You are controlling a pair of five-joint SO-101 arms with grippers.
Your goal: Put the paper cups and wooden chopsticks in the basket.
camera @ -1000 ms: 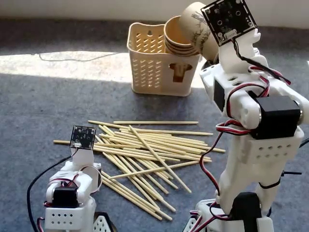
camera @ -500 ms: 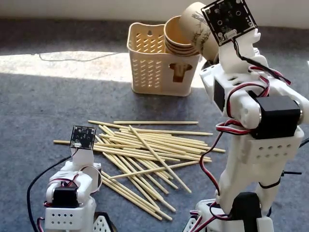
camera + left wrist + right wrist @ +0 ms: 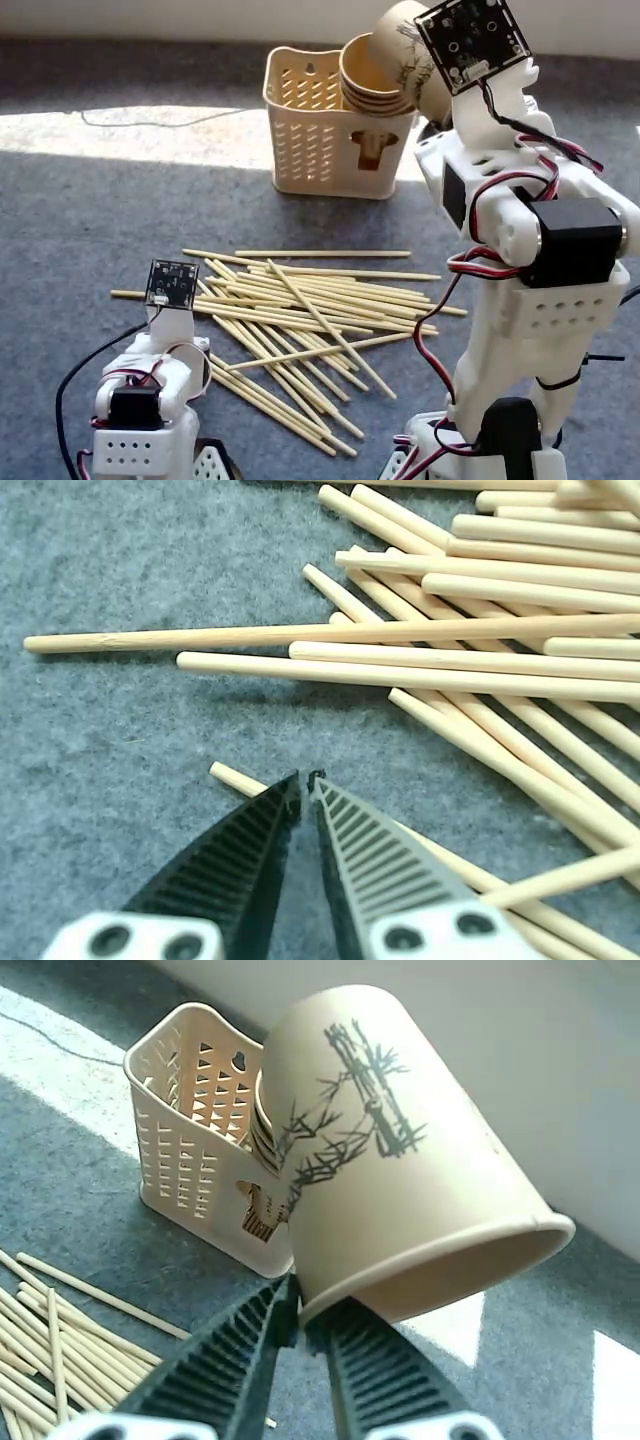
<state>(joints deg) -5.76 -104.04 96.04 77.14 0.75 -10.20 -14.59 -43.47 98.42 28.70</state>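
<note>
Roughly halfway, by my judgement: several paper cups (image 3: 372,88) already sat nested in the basket (image 3: 315,140), and the right gripper (image 3: 300,1308) was pinching the rim of one more cup (image 3: 400,1150), tilted on its side just above that stack and not yet released. Every one of the wooden chopsticks (image 3: 310,305) I could see lay scattered on the grey mat (image 3: 90,230), apart from the basket; whether any were inside was hard to tell through its slotted wall. The left gripper (image 3: 303,783) hung over the nearest sticks, jaws pressed together, holding nothing.
</note>
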